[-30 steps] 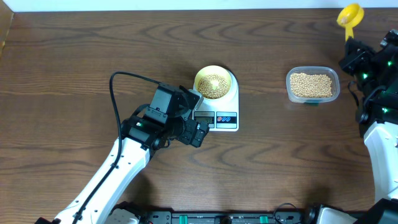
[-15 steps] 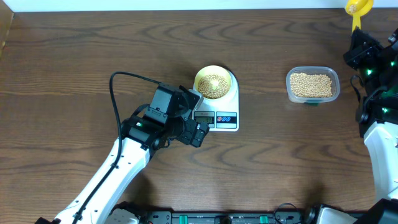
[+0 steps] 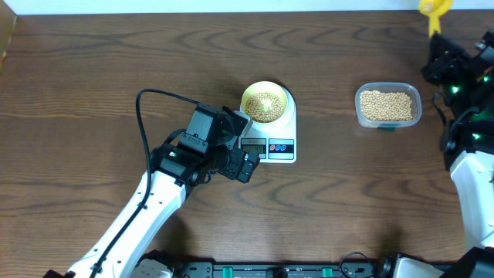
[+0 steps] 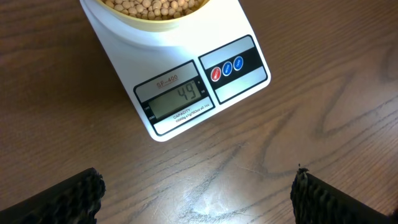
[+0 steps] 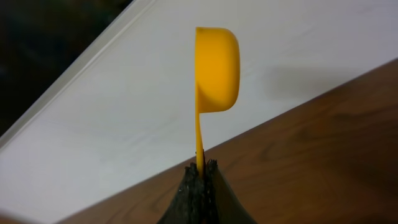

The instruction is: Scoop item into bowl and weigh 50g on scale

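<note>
at table centre one scale (image 3: 287, 133) carries one bowl (image 3: 248, 96) of beans (image 4: 155, 5), with one bean-filled clear tub (image 3: 359, 108) toward 3 o'clock. of two claws, the left gripper (image 4: 199, 199) hovers wide open at the scale's 8 o'clock, and the right gripper (image 5: 200, 174) pinches one yellow scoop (image 5: 216, 68) at 2 o'clock. since the earlier frame the scoop has slid toward 12 o'clock; all else matches.

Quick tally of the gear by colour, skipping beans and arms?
Yellow: 2, the bowl and the scoop
White: 1, the scale
Clear: 1, the tub
Total: 4
</note>
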